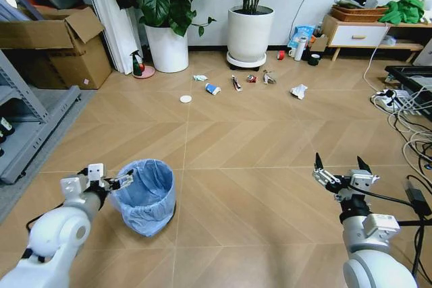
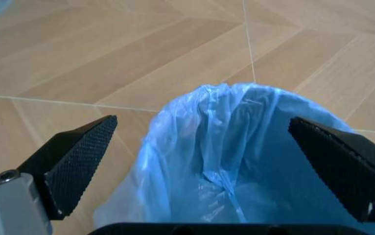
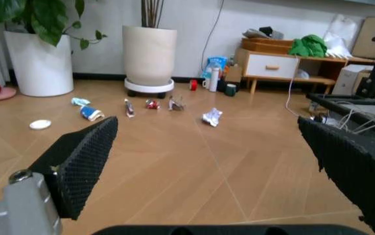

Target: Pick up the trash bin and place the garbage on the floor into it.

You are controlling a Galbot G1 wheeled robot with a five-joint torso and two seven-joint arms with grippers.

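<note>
the tan wood-look floor (image 1: 256, 166) of chevron planks spread across the room. beyond it, against the wall, stood two large white plant pots (image 1: 250, 34), one holding a broad-leafed plant and the other thin dark stems, with a brown cardboard box (image 1: 61, 45) off to the left of them and a low wooden side table (image 1: 361, 32) to the right.

the small round trash bin (image 1: 144, 195), lined with a crinkly light-blue plastic bag, stood upright on the floor, far nearer the robot than the plant pots. the left gripper (image 1: 121, 181) sat right at the bin's left rim, its fingers set apart; in the left wrist view the two dark textured pads (image 2: 83, 161) stood on either side of the blue liner (image 2: 240, 161), not visibly pressing it. the right gripper (image 1: 341, 166) hung well to the right of the bin, its fingers spread wide and holding nothing.

the garbage lay scattered on the floor just in front of the plant pots, well apart from the bin: a crumpled white paper (image 1: 298, 90), a blue-white cup (image 1: 212, 89), a flat white disc (image 1: 185, 99), a dark thin wrapper (image 1: 236, 83), a red crushed can (image 1: 252, 78), and a crumpled foil bit (image 1: 269, 77).
</note>
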